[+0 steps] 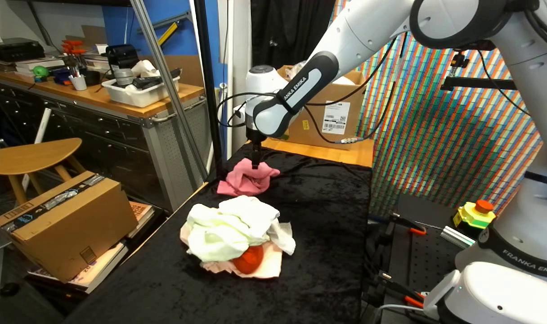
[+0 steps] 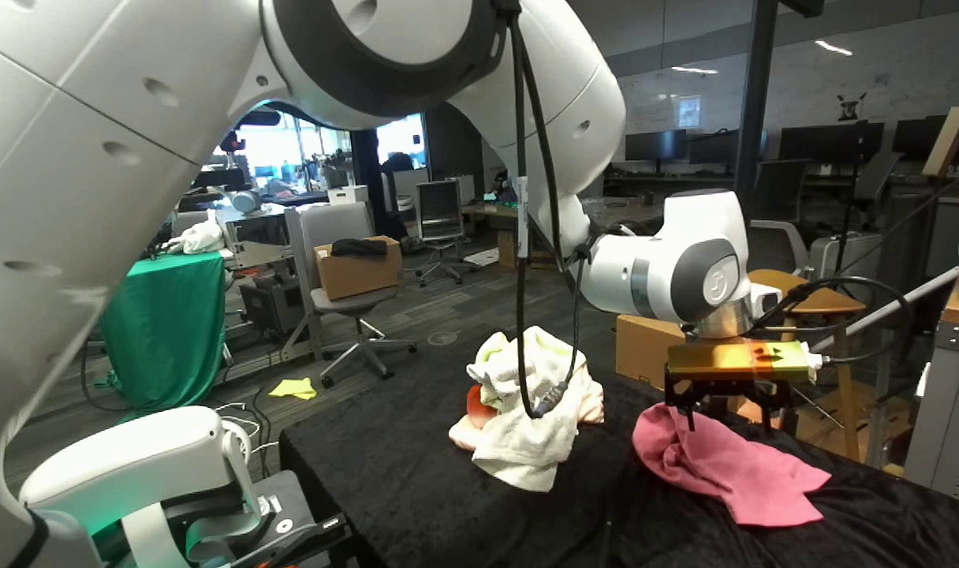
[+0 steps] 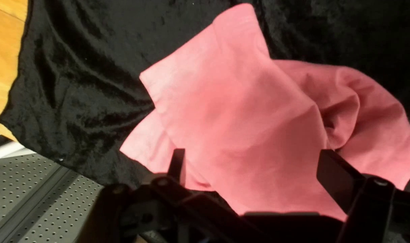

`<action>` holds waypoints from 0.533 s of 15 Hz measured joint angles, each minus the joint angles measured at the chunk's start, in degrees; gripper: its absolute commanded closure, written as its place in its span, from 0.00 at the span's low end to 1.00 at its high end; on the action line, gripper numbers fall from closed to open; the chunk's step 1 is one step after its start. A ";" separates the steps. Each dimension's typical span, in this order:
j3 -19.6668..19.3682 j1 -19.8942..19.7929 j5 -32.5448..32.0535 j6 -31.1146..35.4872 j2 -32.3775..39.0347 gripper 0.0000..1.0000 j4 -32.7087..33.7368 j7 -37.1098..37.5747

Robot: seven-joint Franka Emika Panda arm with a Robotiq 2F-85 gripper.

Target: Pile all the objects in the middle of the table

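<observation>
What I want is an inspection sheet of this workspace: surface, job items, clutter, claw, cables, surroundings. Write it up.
Surface: wide table with a black velvety cloth top, creased near one corner.
Job items: crumpled pink cloth, lying apart; piled together are pale yellow-green cloth, white cloth, peach cloth and red cloth piece.
Clutter: brown cardboard box on books beside the table; white plastic bin on a wooden-topped workbench.
Claw: black two-fingered claw, open over the pink cloth; contact cannot be told.
Cables: black cable, looping from the white robot arm.
Surroundings: multicoloured striped backdrop; yellow box with a red button near the arm's base.
</observation>
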 measured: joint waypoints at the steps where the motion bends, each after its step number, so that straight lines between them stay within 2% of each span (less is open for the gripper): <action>1: 0.00 0.46 -0.33 0.10 0.65 0.00 0.62 0.67; 8: 0.02 1.96 -0.71 -0.07 4.16 0.00 5.01 2.06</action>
